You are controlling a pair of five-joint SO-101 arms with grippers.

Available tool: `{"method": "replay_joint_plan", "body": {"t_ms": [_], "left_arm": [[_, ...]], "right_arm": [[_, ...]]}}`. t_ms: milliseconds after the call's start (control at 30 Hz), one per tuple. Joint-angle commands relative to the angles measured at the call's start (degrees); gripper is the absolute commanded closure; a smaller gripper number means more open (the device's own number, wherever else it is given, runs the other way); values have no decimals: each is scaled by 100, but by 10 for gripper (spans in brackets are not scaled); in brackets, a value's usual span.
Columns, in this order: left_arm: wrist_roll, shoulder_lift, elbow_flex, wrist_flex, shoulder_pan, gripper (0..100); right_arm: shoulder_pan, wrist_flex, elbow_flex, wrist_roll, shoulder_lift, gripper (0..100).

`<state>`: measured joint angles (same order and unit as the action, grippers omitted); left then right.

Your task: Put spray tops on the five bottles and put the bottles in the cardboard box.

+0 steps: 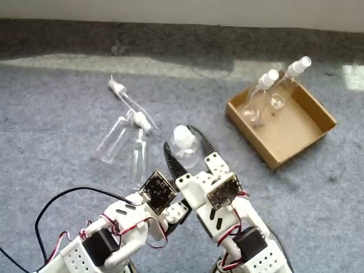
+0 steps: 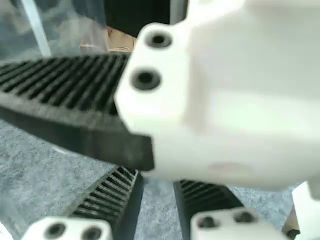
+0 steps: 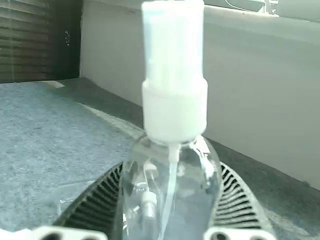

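Cardboard box (image 1: 296,128) on grey carpet (image 1: 57,102) — pale wall (image 3: 260,100), dark blinds (image 3: 35,40)

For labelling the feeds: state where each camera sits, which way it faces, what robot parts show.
High view: fixed overhead, looking down; left arm, right arm, cardboard box.
Left wrist view: on the left arm, facing the right arm's body close up.
Right wrist view: on the right arm, looking along the right end effector at the gripped capped bottle.
Shared: high and right wrist views both show that bottle.
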<state>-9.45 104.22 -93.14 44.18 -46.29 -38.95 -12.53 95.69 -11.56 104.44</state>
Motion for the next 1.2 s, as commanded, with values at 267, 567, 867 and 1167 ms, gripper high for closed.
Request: {"method": "replay_joint_plan", "body": {"t_ms": [267, 567, 867, 1167], "left_arm": [[-44, 31, -13, -105, -66, 995], [-53, 22, -391, -1213, 233, 995], [-62, 22, -391, -1433, 1288, 995], [-62, 22, -391, -1407, 1367, 995]], "right_arm": [[-242, 154, 629, -18, 92, 875], [-101, -549, 154, -18, 92, 875], [-127, -884, 66, -18, 92, 875], [-48, -980, 66, -35, 92, 875]]}}
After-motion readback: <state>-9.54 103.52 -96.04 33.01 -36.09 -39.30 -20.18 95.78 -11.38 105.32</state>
